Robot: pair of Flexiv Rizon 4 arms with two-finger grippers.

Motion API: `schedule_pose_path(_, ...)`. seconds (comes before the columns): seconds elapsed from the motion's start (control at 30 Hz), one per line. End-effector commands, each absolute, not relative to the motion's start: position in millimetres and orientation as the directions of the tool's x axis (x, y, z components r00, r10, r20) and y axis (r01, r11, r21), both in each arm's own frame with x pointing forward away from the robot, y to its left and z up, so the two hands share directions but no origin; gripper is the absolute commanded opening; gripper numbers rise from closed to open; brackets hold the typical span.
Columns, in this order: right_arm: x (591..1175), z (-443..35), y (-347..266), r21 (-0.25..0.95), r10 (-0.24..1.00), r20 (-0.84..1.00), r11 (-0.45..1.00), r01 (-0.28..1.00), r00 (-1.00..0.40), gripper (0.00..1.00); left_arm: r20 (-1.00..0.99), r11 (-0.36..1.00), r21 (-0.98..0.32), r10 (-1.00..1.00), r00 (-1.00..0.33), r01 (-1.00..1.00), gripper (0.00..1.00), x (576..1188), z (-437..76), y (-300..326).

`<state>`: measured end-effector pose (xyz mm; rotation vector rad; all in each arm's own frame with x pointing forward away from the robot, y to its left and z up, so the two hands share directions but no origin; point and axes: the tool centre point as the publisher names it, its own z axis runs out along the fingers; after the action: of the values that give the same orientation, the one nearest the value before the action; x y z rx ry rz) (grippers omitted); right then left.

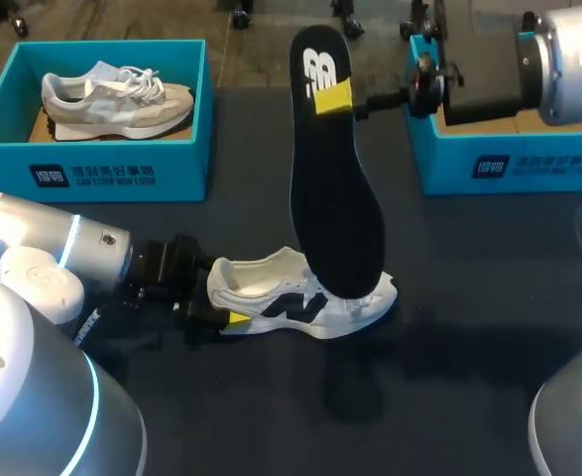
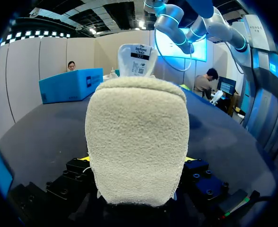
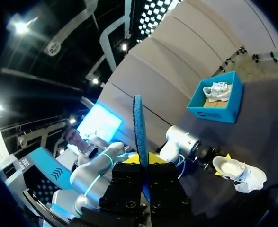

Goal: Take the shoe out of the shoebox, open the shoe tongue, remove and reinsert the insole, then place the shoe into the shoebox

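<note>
A white shoe [image 1: 305,302] with a dark logo lies on its sole mid-table, toe pointing right. My left gripper [image 1: 226,314] holds its fleecy heel [image 2: 136,142] from both sides, with the tongue [image 2: 139,59] standing up beyond it. A black insole [image 1: 332,188] hangs upright, its lower end free in the air. My right gripper [image 1: 342,99] is shut on the insole's upper end. In the right wrist view the insole [image 3: 138,127] is edge-on between my right gripper's [image 3: 142,161] fingers, with the shoe [image 3: 240,172] below.
A blue shoebox [image 1: 92,164] at the back left holds a second, grey-white shoe [image 1: 117,99]. Another blue shoebox [image 1: 509,164] stands at the back right, under my right arm. The dark table in front of the shoe is bare.
</note>
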<state>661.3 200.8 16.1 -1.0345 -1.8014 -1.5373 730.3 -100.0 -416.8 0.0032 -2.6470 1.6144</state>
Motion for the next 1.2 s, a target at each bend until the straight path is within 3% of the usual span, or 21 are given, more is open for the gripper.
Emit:
schedule_pose_path(0.03, 646, 13, 197, 0.553, 0.206, 0.813, 0.02, 0.833, -0.545, 0.0, 0.037, 0.46, -0.888, 0.019, -0.999, -0.024, 0.0, 731, -419, -101)
schedule_pose_path(1.2, 620, 7, 184, 0.537, 0.218, 0.829, -0.06, 0.841, -0.514, 0.0, 0.023, 0.439, -0.898, 0.022, -0.999, -0.011, 0.0, 737, -402, -94)
